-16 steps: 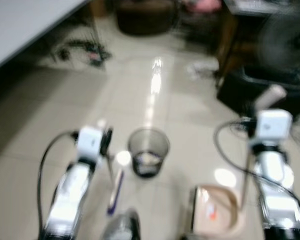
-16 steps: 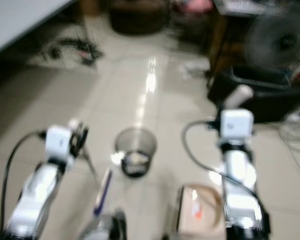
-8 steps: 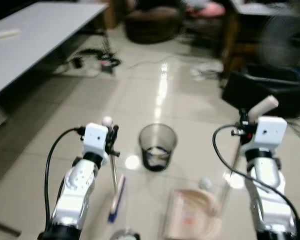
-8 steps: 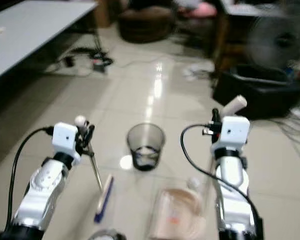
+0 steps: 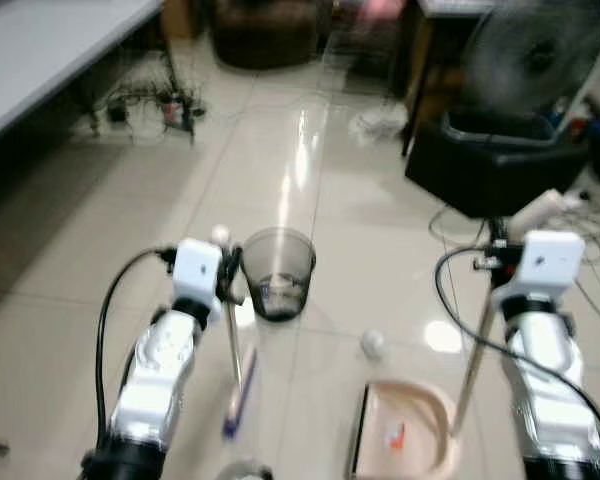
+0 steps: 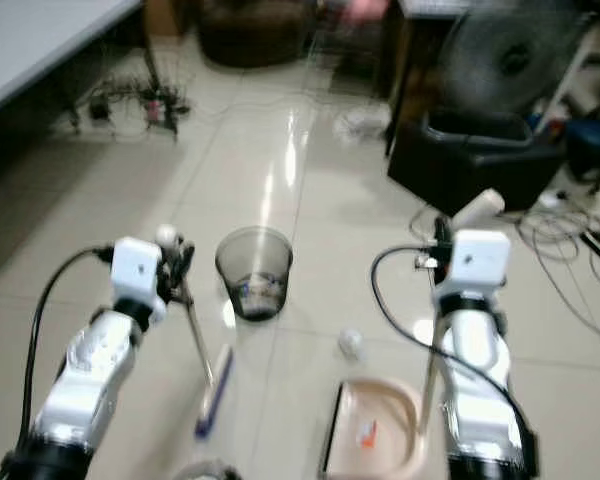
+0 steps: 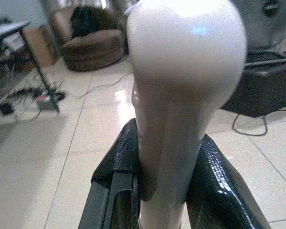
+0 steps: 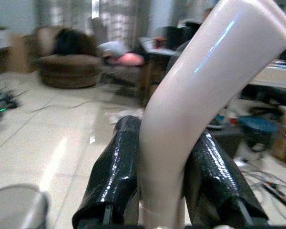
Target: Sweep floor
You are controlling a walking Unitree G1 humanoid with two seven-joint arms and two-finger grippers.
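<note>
My left gripper is shut on the white handle of a small broom, whose thin pole runs down to a blue and white brush head on the tiles. My right gripper is shut on the beige handle of a dustpan, which rests on the floor near my feet with an orange scrap inside. A crumpled white ball lies on the floor just beyond the pan. A mesh waste bin stands between the two arms.
A grey table runs along the left, with cables under it. A black box and a fan stand at the right, loose wires beside them. A brown armchair is at the back.
The camera has swung, so the whole scene has shifted. The white ball now lies nearer to the dustpan's mouth. Both grippers keep their holds on the handles.
</note>
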